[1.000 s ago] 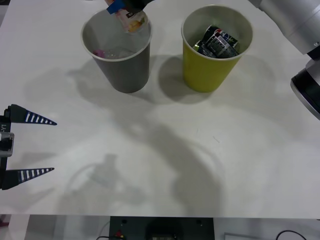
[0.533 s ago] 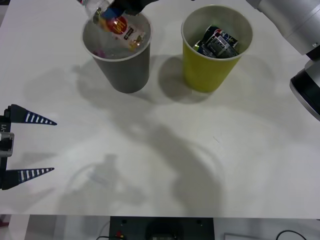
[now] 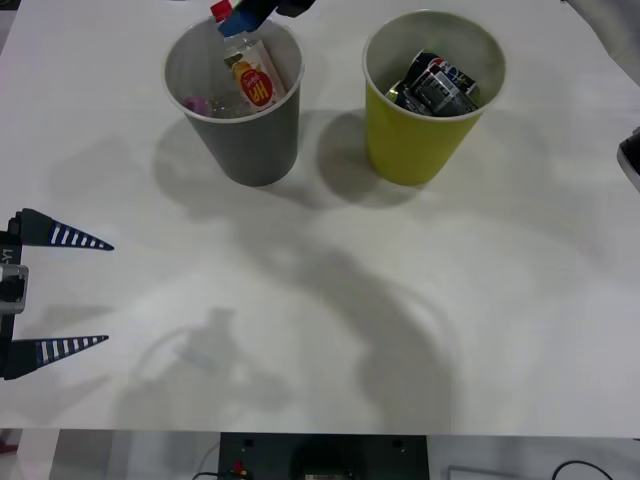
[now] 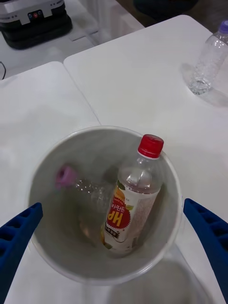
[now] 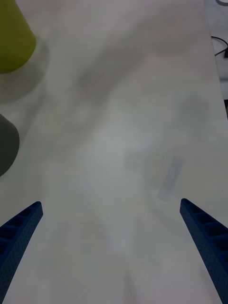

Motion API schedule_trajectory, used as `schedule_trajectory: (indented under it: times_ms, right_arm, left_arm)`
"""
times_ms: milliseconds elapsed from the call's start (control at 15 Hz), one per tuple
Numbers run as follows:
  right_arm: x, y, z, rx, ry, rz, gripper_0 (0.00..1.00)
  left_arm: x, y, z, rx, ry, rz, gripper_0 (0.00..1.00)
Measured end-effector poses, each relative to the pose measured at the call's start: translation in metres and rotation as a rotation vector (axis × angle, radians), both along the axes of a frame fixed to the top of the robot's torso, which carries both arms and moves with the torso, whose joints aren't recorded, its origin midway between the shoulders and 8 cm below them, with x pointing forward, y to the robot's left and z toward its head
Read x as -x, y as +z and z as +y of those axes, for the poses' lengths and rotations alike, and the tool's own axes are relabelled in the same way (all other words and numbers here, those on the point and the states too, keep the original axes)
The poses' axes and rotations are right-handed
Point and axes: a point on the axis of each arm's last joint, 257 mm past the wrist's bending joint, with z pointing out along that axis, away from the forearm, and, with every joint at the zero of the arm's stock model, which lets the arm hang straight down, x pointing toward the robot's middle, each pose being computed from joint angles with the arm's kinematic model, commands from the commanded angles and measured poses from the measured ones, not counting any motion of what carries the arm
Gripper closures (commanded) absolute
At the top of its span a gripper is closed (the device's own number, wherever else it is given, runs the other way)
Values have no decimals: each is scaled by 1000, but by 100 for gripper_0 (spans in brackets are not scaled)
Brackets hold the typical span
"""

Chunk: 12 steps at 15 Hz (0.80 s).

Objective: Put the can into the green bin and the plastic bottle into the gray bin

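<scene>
A: Where is the plastic bottle (image 4: pixel 133 199)?
B: Inside the gray bin (image 3: pixel 255 150), leaning on its wall, red cap up, beside a pink-capped bottle (image 4: pixel 78 183).
A: Right gripper (image 4: pixel 114 247)?
B: Above that bin, fingers (image 4: pixel 19 232) spread wide, gripping nothing.
A: Can (image 3: pixel 435 85)?
B: In the green bin (image 3: pixel 415 150).
A: Left gripper (image 3: pixel 60 292)?
B: At the table's (image 3: pixel 320 300) near left edge, fingers apart, empty.

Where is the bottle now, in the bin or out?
In. The bottle leans inside the gray bin, red cap near the rim; the right tool is open above it.
</scene>
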Motion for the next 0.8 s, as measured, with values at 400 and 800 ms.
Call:
schedule_trajectory:
  times_ms: [400,800]
  right_arm:
    - [17,14,-53,-27,5,-11,0]
    - [52,4,-126,-26,60,20,0]
  left_arm:
    - [0,0,0,0,0,0,0]
    - [0,0,0,0,0,0,0]
